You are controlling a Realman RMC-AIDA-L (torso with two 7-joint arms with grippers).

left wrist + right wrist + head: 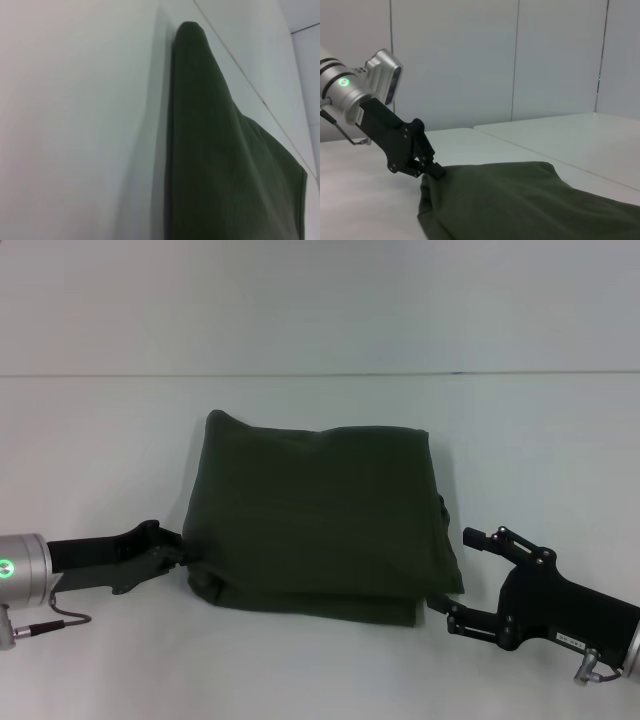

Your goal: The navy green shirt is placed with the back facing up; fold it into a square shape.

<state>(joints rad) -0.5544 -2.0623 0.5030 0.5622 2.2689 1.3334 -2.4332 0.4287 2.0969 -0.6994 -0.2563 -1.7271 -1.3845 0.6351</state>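
Observation:
The navy green shirt lies folded into a rough square in the middle of the white table. It also shows in the left wrist view and the right wrist view. My left gripper is at the shirt's left edge, low on the table, and looks shut on the fabric there; the right wrist view shows its tip meeting the shirt's edge. My right gripper is open beside the shirt's near right corner, with its fingers apart and holding nothing.
The white table runs to a seam line at the back. A grey cable hangs from my left wrist. White wall panels stand behind the table.

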